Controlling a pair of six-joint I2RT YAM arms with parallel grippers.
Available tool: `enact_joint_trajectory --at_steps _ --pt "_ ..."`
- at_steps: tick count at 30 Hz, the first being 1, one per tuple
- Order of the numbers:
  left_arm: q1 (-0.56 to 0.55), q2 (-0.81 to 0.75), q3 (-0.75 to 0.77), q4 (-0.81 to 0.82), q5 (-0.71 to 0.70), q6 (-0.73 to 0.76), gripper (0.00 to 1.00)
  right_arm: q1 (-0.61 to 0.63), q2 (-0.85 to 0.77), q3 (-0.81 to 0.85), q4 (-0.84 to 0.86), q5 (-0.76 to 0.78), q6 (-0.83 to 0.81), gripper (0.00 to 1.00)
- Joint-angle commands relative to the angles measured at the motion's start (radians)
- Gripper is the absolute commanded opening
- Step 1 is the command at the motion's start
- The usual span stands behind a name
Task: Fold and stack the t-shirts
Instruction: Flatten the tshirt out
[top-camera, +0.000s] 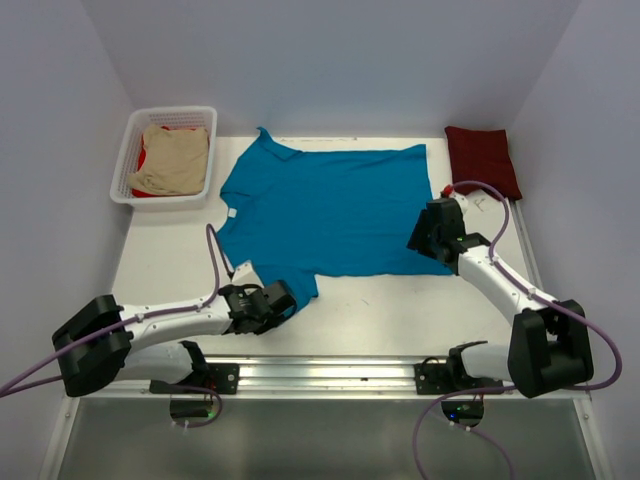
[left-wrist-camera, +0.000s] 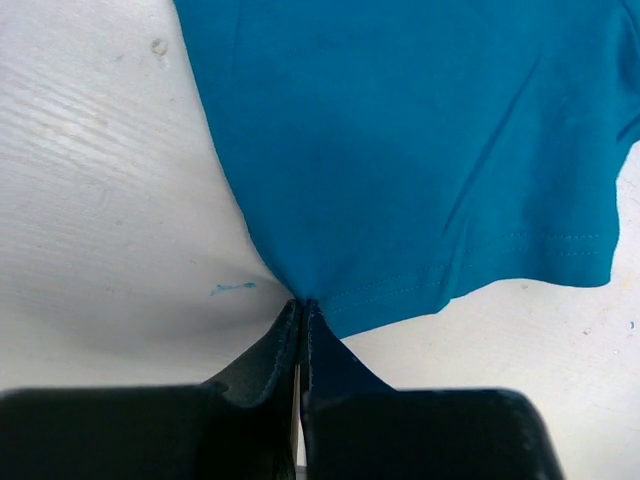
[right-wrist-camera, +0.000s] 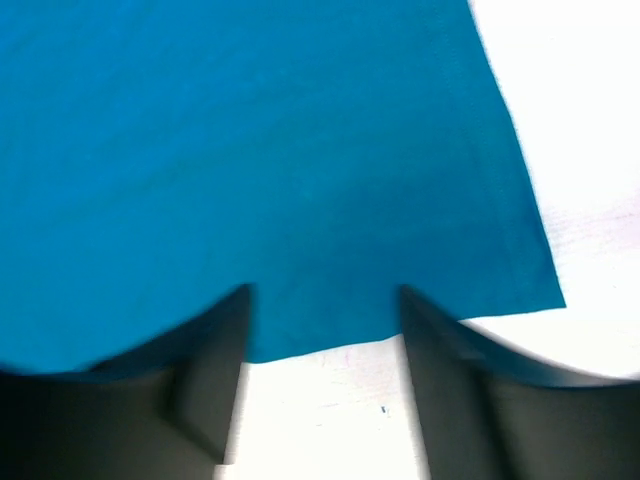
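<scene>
Lying on the white desk, the teal t-shirt runs its long axis left to right, collar toward the lattice basket and hem toward the folded maroon t-shirt. The left pincer is clamped on the shirt's stitched near sleeve edge, a grip only its wrist view shows plainly. The right pincer stands apart, dark fingers either side of the smooth near side edge.

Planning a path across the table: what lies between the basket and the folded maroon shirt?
The spread teal shirt lies between the basket and the maroon shirt, as the top view shows.
</scene>
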Motion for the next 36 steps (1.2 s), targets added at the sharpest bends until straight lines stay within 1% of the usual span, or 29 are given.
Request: enact_joint_trajectory --at_steps 1,3,4,6,8,12,13,14,15,16,17,18,19,22,28,34,35,36 --pt "-0.004 -0.048 0.038 -0.099 -0.043 0.016 0.00 0.003 -0.023 -0.001 -0.020 0.103 0.062 0.53" --pt "-0.006 -0.103 0.081 -0.162 -0.061 0.026 0.00 -0.005 -0.034 -0.007 -0.047 0.178 0.118 0.42" --pt "-0.008 -0.125 0.098 -0.183 -0.072 0.033 0.00 -0.011 -0.038 -0.012 -0.054 0.195 0.134 0.34" --pt "-0.012 -0.179 0.153 -0.255 -0.108 0.037 0.00 -0.025 -0.044 -0.021 -0.077 0.236 0.187 0.28" --pt "-0.014 -0.209 0.204 -0.292 -0.130 0.049 0.00 -0.034 -0.055 -0.030 -0.101 0.260 0.230 0.23" --pt "-0.015 -0.256 0.247 -0.345 -0.182 0.066 0.00 -0.082 -0.070 -0.061 -0.103 0.252 0.289 0.20" --pt "-0.014 -0.257 0.253 -0.351 -0.187 0.069 0.00 -0.098 -0.069 -0.064 -0.103 0.220 0.292 0.20" --pt "-0.014 -0.259 0.264 -0.357 -0.188 0.069 0.00 -0.115 -0.064 -0.067 -0.103 0.205 0.292 0.27" --pt "-0.014 -0.262 0.267 -0.366 -0.190 0.069 0.00 -0.147 -0.058 -0.070 -0.103 0.194 0.292 0.57" --pt "-0.014 -0.265 0.270 -0.368 -0.191 0.071 0.00 -0.166 -0.048 -0.072 -0.104 0.179 0.289 0.62" --pt "-0.014 -0.269 0.275 -0.369 -0.192 0.072 0.00 -0.184 -0.029 -0.073 -0.104 0.147 0.284 0.64" --pt "-0.014 -0.282 0.275 -0.375 -0.201 0.074 0.00 -0.218 -0.015 -0.078 -0.103 0.133 0.277 0.71" --pt "-0.014 -0.288 0.275 -0.378 -0.208 0.073 0.00 -0.232 -0.003 -0.078 -0.104 0.119 0.273 0.73" --pt "-0.014 -0.311 0.279 -0.395 -0.234 0.071 0.00 -0.281 0.041 -0.084 -0.101 0.073 0.272 0.74" --pt "-0.014 -0.314 0.288 -0.414 -0.254 0.066 0.00 -0.290 0.060 -0.102 -0.086 0.016 0.286 0.68" --pt "-0.014 -0.311 0.281 -0.411 -0.254 0.062 0.00 -0.290 0.045 -0.116 -0.084 0.036 0.289 0.59" --pt "-0.014 -0.311 0.279 -0.408 -0.253 0.062 0.00 -0.290 0.046 -0.116 -0.084 0.037 0.290 0.57" --pt "-0.014 -0.311 0.279 -0.406 -0.256 0.062 0.00 -0.290 0.048 -0.118 -0.083 0.040 0.293 0.52"
